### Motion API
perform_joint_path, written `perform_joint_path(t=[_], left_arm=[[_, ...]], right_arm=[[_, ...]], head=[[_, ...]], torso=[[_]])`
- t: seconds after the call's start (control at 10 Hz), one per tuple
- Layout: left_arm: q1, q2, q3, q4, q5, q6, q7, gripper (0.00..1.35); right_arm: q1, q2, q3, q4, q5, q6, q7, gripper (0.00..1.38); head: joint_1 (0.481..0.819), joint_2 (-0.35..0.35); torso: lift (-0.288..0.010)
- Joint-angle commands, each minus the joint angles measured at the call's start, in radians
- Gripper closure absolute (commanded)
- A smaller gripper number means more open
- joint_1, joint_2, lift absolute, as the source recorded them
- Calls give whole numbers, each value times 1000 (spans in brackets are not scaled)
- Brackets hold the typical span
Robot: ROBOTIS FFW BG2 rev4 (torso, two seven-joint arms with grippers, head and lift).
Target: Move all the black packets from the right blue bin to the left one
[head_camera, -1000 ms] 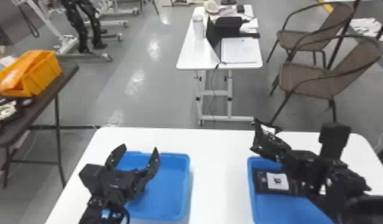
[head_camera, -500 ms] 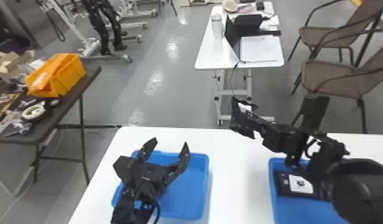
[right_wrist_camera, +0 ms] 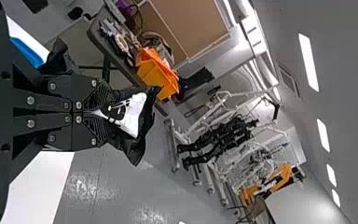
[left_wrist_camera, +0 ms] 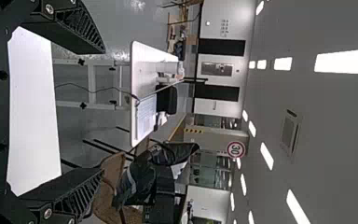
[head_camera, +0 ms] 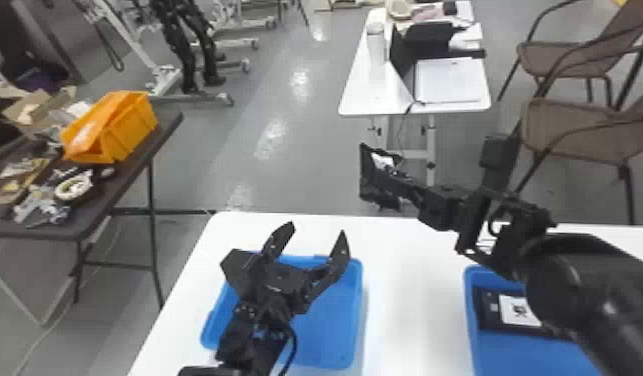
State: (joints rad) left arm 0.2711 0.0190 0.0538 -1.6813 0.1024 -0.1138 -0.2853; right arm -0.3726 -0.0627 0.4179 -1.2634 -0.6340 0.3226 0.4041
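Two blue bins sit on the near table (head_camera: 410,300). The left gripper (head_camera: 317,230) hangs over the left bin (head_camera: 335,340), its two fingers spread apart; blue floor shows in the bin around it. In the right bin (head_camera: 515,355) one packet (head_camera: 487,310) with a white label can be seen, partly hidden by the right arm; any others there I cannot tell. The right gripper (head_camera: 402,184) is clamped on another packet (head_camera: 369,175), held up between the bins. Farther off stand one dark table (head_camera: 167,127) with one orange box (head_camera: 130,130), one white desk (head_camera: 357,95) and two brown chairs (head_camera: 575,125).
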Motion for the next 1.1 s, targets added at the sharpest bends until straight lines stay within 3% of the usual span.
perform_joint_path(t=[0.0,0.3,0.5,0.6,0.7,0.8,1.0], left_arm=[[-26,10,-35,8,10,6,0,121],[-67,49,-112,26,63,-7,0,121],[-67,44,-109,25,57,-12,3,140],[-66,38,-104,23,50,0,9,338],[-62,36,-104,20,37,-1,21,915],[-50,38,-112,18,37,-9,61,1237],[-44,36,-111,18,33,-29,83,1220]], right_arm=[[-35,9,32,55,-26,-25,44,1282],[-42,12,88,116,-200,-23,74,1282],[-46,11,102,116,-210,-16,81,1282],[-49,11,105,111,-213,-11,85,1282],[-52,9,113,107,-216,-11,88,1282],[-54,7,117,105,-216,-10,90,1282],[-52,7,117,110,-219,-5,90,1282]], head=[[695,263],[695,257],[695,258],[695,260],[695,265],[695,270],[695,281]], torso=[[0],[0],[0],[0],[0],[0],[0]])
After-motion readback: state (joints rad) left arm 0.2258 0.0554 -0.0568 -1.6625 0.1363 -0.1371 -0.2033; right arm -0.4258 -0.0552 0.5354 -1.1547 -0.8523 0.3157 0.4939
